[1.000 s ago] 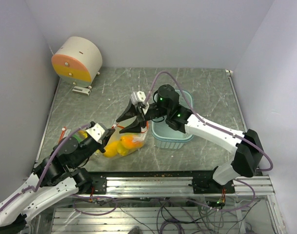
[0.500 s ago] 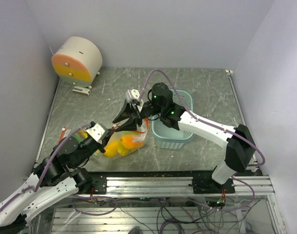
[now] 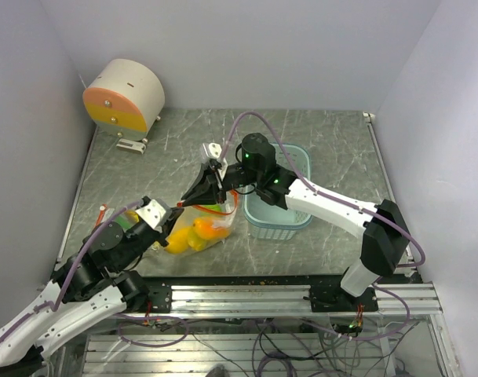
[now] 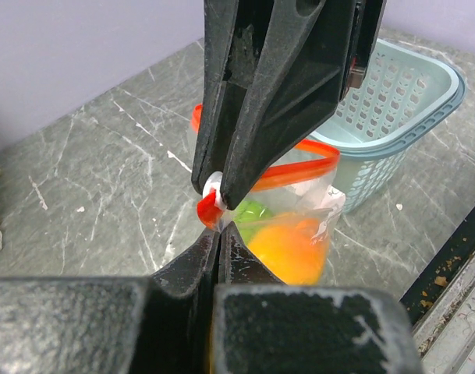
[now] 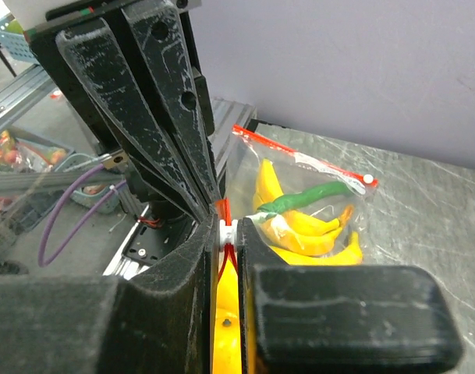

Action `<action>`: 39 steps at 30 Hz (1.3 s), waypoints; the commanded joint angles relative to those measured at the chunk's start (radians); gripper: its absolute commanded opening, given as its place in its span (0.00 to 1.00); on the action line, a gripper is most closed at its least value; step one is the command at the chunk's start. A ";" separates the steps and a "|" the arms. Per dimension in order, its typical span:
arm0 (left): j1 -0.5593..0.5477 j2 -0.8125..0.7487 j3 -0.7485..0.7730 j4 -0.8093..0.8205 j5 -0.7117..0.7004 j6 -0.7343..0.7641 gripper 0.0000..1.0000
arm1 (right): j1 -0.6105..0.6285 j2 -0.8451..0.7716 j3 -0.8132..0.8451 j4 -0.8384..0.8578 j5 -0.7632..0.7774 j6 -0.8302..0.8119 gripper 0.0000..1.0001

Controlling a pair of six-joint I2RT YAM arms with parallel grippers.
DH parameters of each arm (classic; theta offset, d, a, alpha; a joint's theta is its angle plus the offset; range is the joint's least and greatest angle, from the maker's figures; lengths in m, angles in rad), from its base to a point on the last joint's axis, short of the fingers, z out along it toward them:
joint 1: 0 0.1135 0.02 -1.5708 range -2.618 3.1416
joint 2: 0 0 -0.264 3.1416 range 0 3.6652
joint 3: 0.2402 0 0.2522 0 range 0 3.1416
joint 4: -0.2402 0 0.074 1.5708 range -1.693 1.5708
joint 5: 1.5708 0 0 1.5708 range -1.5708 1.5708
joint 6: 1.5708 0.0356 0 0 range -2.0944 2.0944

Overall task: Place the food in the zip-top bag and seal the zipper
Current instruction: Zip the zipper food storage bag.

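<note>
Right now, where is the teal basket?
In the top view, the basket stands right of centre, just right of the zip-top bag, partly under the right arm.

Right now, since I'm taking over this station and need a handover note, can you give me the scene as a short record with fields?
left gripper: shut on the end of the zipper
right gripper: shut on the slider tab, tip to tip with the left gripper
zip-top bag: on the table beside the basket, mouth looks open
food in bag: banana, green pepper, orange fruit
step left: draw the slider tab along the zipper
</note>
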 commanded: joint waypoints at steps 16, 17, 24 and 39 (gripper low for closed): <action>0.004 -0.114 0.020 0.027 -0.089 -0.018 0.07 | -0.130 -0.069 -0.100 -0.181 0.236 -0.123 0.00; 0.004 -0.114 0.023 0.026 -0.100 -0.016 0.07 | -0.144 -0.076 -0.107 -0.186 0.234 -0.127 0.00; 0.004 -0.135 0.046 0.030 -0.227 -0.010 0.07 | -0.238 -0.100 -0.149 -0.216 0.205 -0.147 0.00; 0.003 -0.121 0.074 0.026 -0.457 -0.003 0.07 | -0.328 -0.099 -0.191 -0.272 0.354 -0.176 0.00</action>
